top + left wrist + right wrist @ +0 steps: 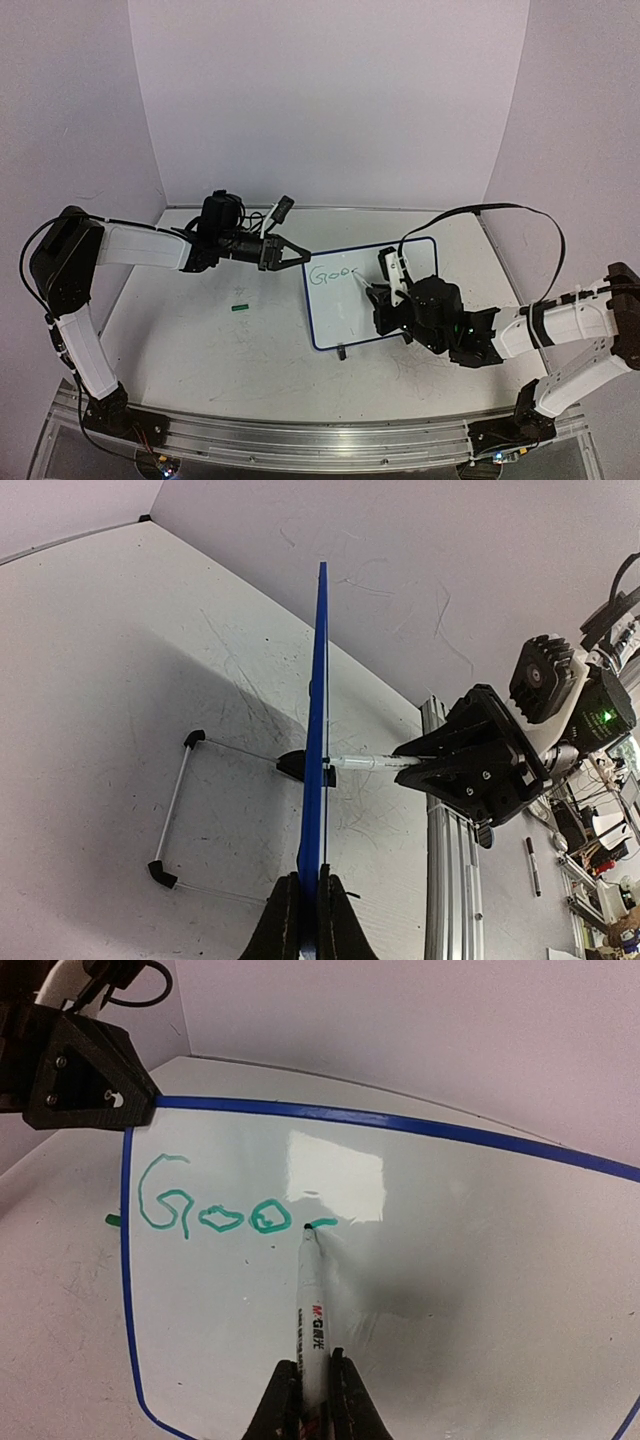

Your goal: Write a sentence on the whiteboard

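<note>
A small whiteboard (345, 318) with a thin dark-blue frame and rounded corners stands propped on the white worktop (200, 350), a little right of centre, between two robot arms. The sentence (215, 1212) on it is unfinished: three green handwritten letters, "Goo", and one short stroke beside them, near the board's upper left corner. The left fingers (290, 925) are clenched on the board's edge. The right fingers (288, 1405) grasp one white marker (311, 1310), its tip touching the board at the short stroke. One small green object (239, 308) lies on the worktop left of the board. The overhead view alone shows both arms. The right wrist view alone gives the letters clearly. The left wrist view shows no writing: the board is edge-on, a blue line, with a thin wire stand (172, 805) with two black corners behind it.
</note>
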